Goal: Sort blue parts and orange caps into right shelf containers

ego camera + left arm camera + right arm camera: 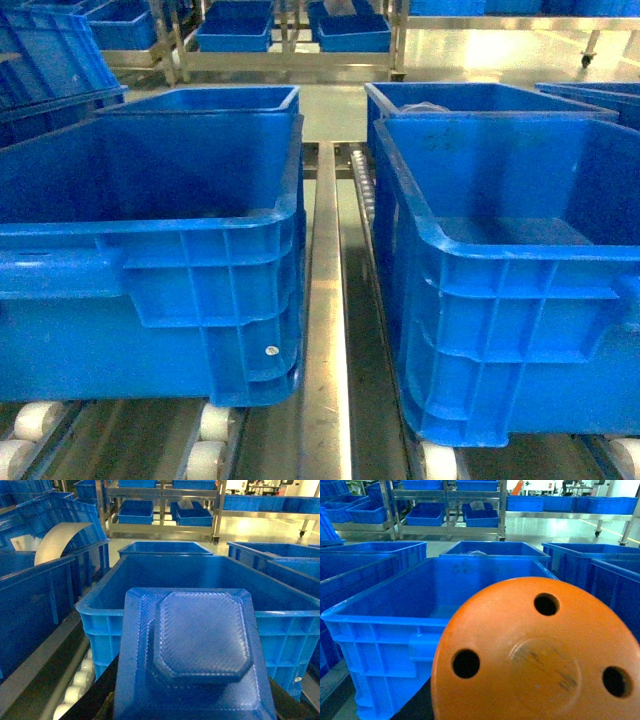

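Crates first: two large bright-blue crates fill the head view, the left crate (150, 250) at 9 o'clock and the right crate (510, 270) at 3 o'clock, both on white rollers (212, 440); a steel rail (326, 330) runs between them, so they stand apart; each has a thick rolled rim and ribbed outer wall; a second crate sits directly behind each, the rear left crate (215, 98) and the rear right crate (470, 98), close against the front ones, touching or not I cannot tell.

Blue part (192, 655): fills the lower half of the left wrist view at 6 o'clock, a textured blue tray-like piece with a raised octagonal centre; it sits in front of an open crate (200, 580) whose near rim lies just past it at 12 o'clock.

Orange cap (540, 655): a domed orange disc with three round holes, filling the right wrist view from 6 to 3 o'clock; an open crate (420, 595) lies beyond it at 10 o'clock.

Claws: little of either claw shows in any view; each wrist camera is blocked by its item, so how far either is spread cannot be told, but each most likely grips that item.

Surroundings: metal racks (290, 45) with smaller blue bins (235, 30) at 12 o'clock; a curved pale sheet (60, 540) rises from a neighbouring crate at 10 o'clock in the left wrist view.
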